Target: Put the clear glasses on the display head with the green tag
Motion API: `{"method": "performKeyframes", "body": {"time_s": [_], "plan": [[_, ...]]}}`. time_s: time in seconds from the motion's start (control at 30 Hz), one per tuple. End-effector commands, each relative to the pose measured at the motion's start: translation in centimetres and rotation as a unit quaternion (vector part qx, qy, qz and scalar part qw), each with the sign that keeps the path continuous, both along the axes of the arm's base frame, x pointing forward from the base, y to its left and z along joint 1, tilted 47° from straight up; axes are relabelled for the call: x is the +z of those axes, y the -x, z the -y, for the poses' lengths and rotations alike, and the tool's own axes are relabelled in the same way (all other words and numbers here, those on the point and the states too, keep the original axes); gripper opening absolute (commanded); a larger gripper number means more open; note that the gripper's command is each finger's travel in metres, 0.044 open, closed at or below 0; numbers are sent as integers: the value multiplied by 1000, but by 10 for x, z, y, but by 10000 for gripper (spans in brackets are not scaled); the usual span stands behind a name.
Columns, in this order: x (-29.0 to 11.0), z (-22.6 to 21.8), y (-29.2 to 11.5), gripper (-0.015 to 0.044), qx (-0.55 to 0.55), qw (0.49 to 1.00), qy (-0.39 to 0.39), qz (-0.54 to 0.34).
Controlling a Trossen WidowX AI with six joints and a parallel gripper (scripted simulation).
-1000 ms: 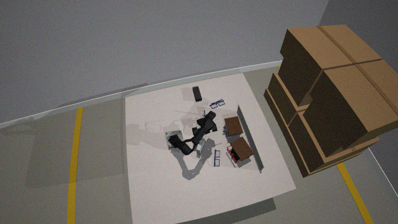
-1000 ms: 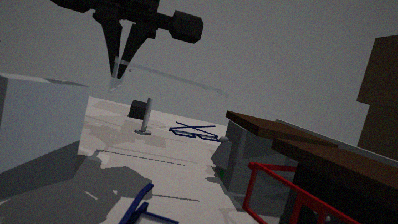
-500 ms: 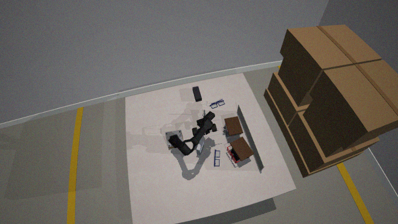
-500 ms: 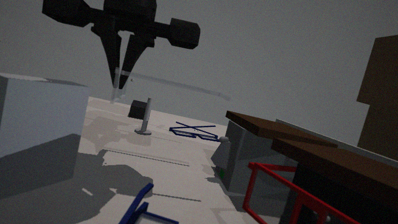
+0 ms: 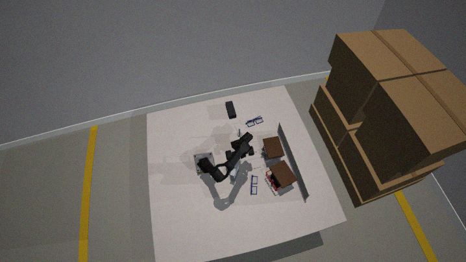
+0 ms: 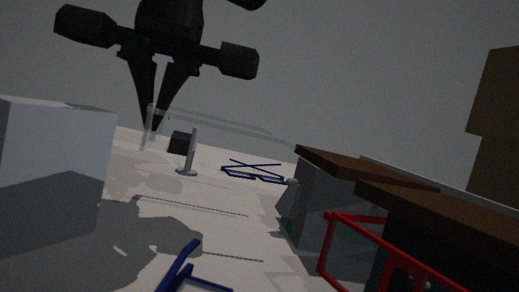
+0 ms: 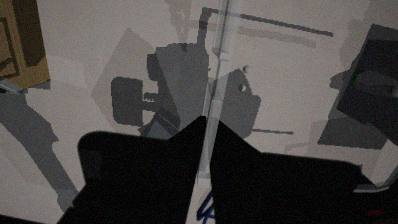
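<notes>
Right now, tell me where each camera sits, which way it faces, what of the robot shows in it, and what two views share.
Top: high overhead, tilted down on the white mat; the whole dark arm shows, beside two brown-topped display heads.
Exterior: low near the mat, looking along it; only the hand shows, shut on the clear glasses.
Wrist: on the arm, looking down past the fingers at the mat.
Shared: top and exterior both show the blue glasses and the grey post.
</notes>
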State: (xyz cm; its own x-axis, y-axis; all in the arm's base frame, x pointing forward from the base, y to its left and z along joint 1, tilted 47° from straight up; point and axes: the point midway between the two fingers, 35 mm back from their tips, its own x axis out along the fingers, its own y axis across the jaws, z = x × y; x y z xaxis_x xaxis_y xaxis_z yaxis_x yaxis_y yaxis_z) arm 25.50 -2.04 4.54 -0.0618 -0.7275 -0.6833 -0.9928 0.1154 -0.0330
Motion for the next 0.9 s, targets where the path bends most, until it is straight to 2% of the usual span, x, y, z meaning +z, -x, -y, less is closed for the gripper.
{"method": "performKeyframes", "body": {"time_s": [0.0,0.87], "plan": [[-4,4,1,0,3,1000,2,-3],[-21,22,4,0,6,1000,3,-1]]}}
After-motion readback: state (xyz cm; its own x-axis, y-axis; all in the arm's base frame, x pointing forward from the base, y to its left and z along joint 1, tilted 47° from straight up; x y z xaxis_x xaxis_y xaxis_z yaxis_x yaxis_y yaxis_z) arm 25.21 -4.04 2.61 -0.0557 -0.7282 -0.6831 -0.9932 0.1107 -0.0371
